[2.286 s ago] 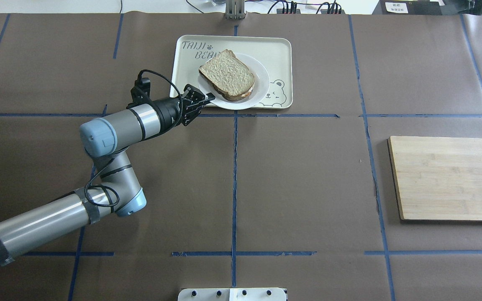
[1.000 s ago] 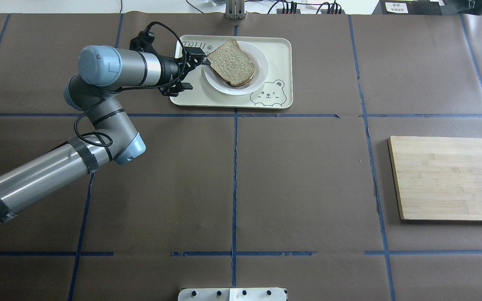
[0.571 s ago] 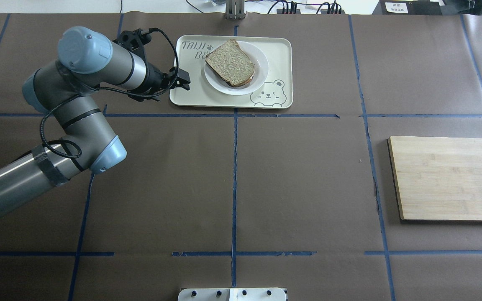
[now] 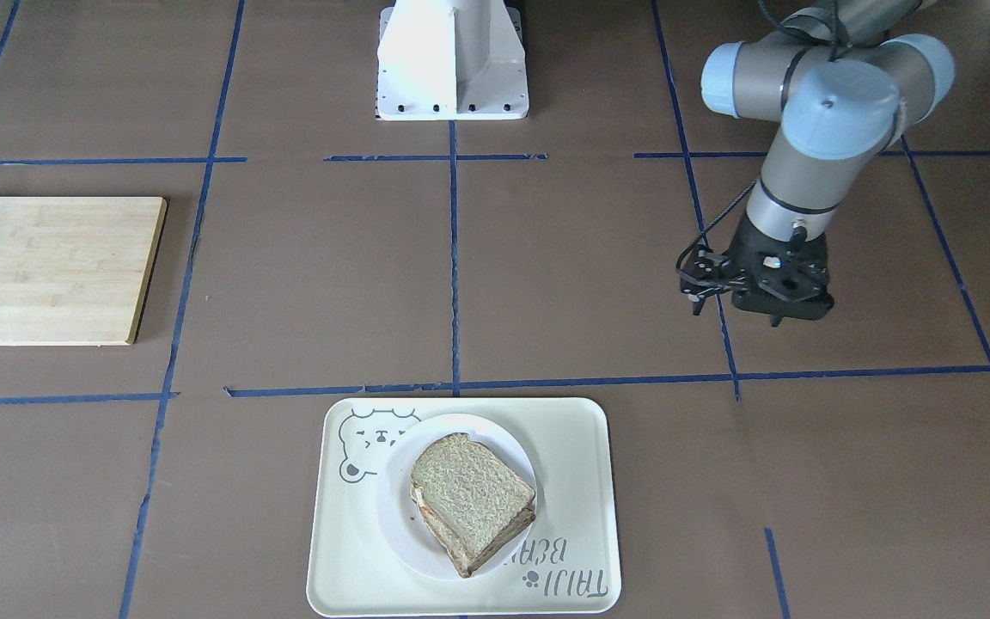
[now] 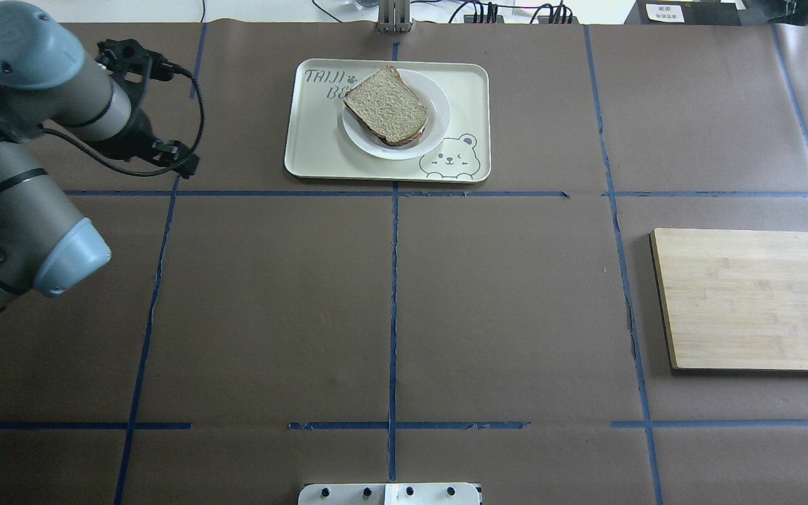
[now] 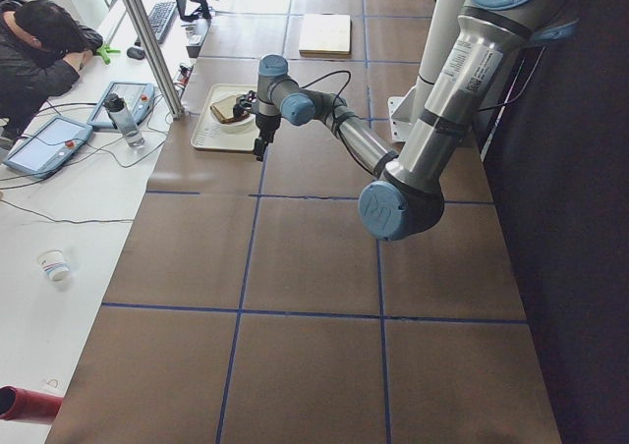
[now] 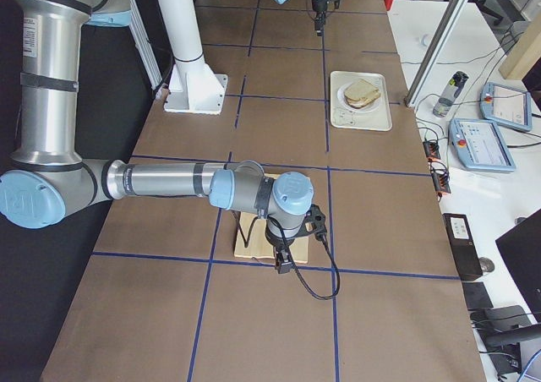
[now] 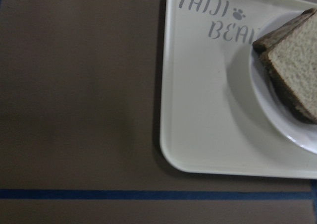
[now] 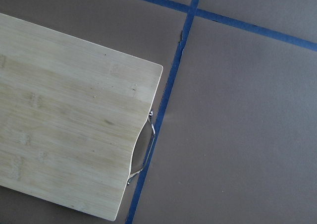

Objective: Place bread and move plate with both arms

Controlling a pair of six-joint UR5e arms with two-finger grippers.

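Left tool [image 5: 181, 160] now well clear of tray [image 5: 313, 144], bread [image 5: 385, 105] on plate [image 5: 438, 128]

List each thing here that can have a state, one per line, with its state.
bread: lying flat on a second slice, on the plate
plate: on the tray, under both slices
tray: flat on the table
cutting board: flat on the table, bare
left gripper: apart from the tray, empty; open or shut unclear
right gripper: over the cutting board's edge; open or shut unclear
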